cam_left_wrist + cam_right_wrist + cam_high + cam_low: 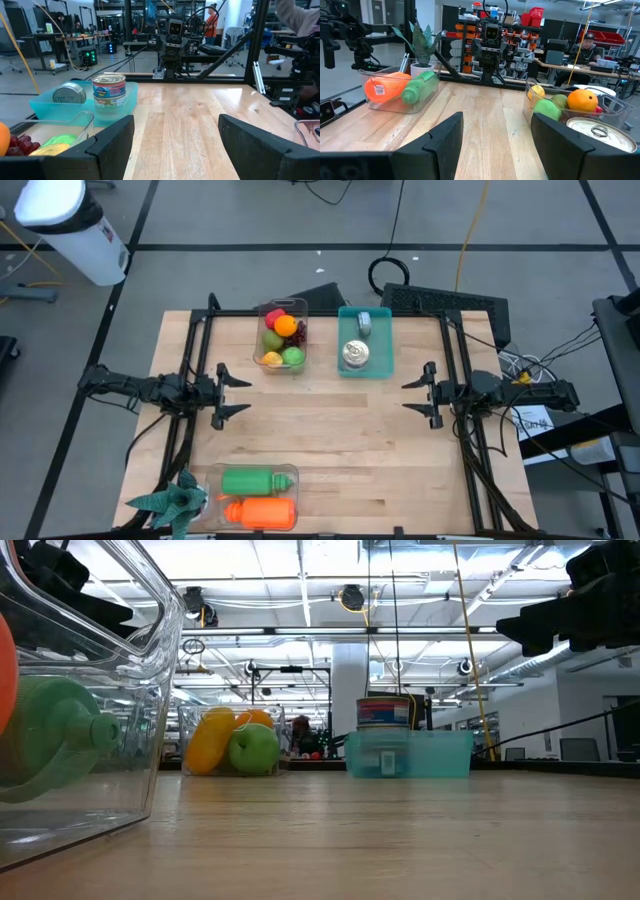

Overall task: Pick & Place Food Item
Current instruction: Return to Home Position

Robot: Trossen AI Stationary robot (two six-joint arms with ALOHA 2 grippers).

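Observation:
A clear bin at the table's far middle holds fruit: an orange, a green apple, a yellow fruit and red ones. Beside it a teal tray holds two tins, one upright, one on its side. A clear bin at the near edge holds a green bottle and an orange bottle. My left gripper is open and empty at the table's left. My right gripper is open and empty at the right.
A green plant stands at the near left corner. Bare wooden tabletop lies between the two grippers. A black frame runs along both table sides. A person sits in the room beyond the table.

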